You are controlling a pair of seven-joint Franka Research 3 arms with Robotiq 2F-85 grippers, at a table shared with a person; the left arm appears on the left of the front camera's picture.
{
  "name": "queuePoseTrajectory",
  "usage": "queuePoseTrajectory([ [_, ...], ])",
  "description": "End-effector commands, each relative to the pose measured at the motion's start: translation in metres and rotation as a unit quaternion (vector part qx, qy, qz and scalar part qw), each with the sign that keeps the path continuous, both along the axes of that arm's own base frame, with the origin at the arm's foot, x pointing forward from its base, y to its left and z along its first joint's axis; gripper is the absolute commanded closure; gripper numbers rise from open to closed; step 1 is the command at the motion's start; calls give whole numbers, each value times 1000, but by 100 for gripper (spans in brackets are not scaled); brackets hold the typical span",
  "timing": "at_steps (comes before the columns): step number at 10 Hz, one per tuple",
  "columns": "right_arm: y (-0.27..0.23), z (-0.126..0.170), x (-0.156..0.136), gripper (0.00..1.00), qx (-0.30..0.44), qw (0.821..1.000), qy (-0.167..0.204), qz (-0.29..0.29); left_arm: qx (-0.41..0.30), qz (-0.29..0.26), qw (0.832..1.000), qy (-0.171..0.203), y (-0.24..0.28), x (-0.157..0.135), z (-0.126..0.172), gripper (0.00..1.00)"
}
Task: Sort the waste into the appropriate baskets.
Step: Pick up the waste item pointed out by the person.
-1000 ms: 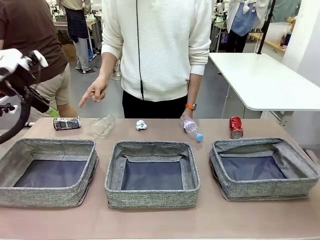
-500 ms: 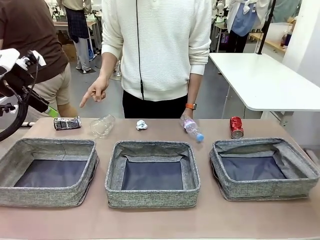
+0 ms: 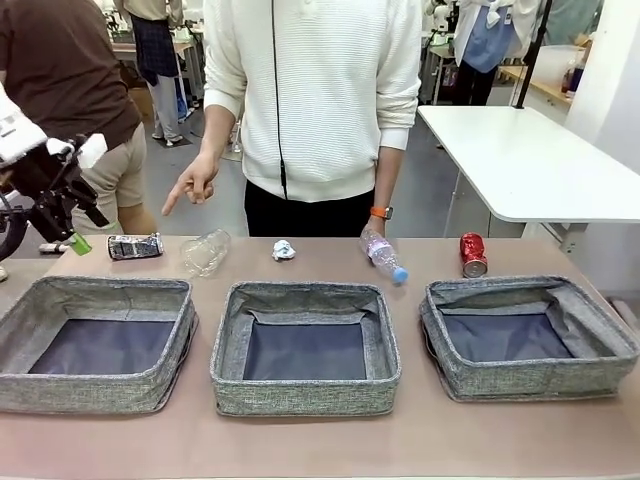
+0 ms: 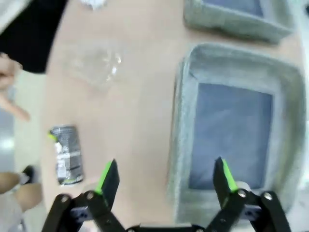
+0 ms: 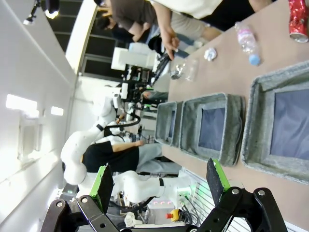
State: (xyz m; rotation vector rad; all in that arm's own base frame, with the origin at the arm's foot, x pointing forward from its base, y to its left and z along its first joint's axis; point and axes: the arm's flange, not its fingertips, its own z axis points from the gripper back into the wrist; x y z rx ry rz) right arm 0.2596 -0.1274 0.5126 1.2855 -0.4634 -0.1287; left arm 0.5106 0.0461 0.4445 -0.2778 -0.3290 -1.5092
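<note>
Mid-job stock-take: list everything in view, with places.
baskets: three, grey, near row, nothing inside
dark can: one, multicoloured, behind left basket
crushed bottle: one, clear, right of dark can
paper ball: one, white, behind middle basket
capped bottle: one, pink-labelled, right of ball
red can: one, red, behind right basket
table: one, tan, under all
person's hand: one, pointing, beyond far edge
left gripper: one, black, open, by left basket
right gripper: one, black, open, clear of baskets

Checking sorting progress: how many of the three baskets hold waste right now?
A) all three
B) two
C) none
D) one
C: the left basket, middle basket and right basket show bare lining; the dark can, crushed bottle, paper ball, pink-labelled bottle and red can lie on the table beyond them.
</note>
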Motion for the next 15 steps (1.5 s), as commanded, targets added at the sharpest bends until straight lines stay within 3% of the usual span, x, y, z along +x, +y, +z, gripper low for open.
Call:
queuePoseTrajectory([
  [1, -1, 2, 3, 0, 6, 1000, -16, 1, 58, 1, 998, -32, 10, 48, -13, 0],
  [3, -1, 2, 3, 0, 6, 1000, -16, 1, 54, 11, 997, -56, 4, 87, -40, 0],
  [4, -1, 2, 3, 0, 6, 1000, -16, 1, 66, 25, 997, -39, 4, 103, -53, 0],
  [6, -1, 2, 3, 0, 6, 1000, -16, 1, 77, 28, 996, -34, 1, 126, -74, 0],
  [7, -1, 2, 3, 0, 6, 1000, -16, 1, 99, 36, 993, -53, -2, 134, -81, 0],
  [9, -1, 2, 3, 0, 6, 1000, -16, 1, 117, 49, 990, -55, -3, 152, -96, 0],
  [15, -1, 2, 3, 0, 6, 1000, -16, 1, 121, 62, 990, -34, 0, 167, -119, 0],
])
